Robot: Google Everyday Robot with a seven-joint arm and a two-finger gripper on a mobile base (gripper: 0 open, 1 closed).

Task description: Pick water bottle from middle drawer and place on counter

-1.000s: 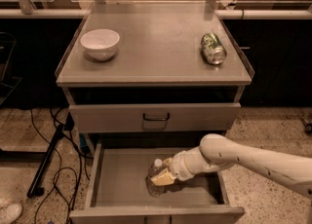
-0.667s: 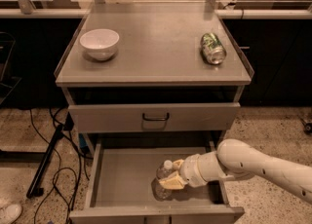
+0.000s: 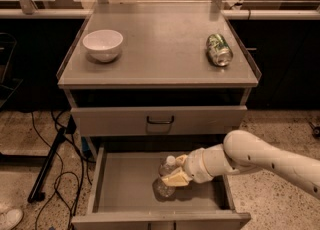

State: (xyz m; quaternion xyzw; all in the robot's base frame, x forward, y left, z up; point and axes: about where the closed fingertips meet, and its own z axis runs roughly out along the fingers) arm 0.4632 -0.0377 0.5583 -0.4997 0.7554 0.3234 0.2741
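The water bottle is in the open middle drawer, tilted, with its white cap up and to the right. My gripper reaches in from the right on a white arm. Its tan fingers are closed around the bottle's body. The bottle's base is at or just above the drawer floor. The counter is the grey top of the cabinet above, well above the gripper.
A white bowl stands on the counter's left side. A green-and-silver can lies on its right side. A shut drawer front with a dark handle overhangs the open drawer. Cables and a stand lie on the floor at left.
My gripper rose and shifted a little right. The bottle still shows with its cap up in the fingers.
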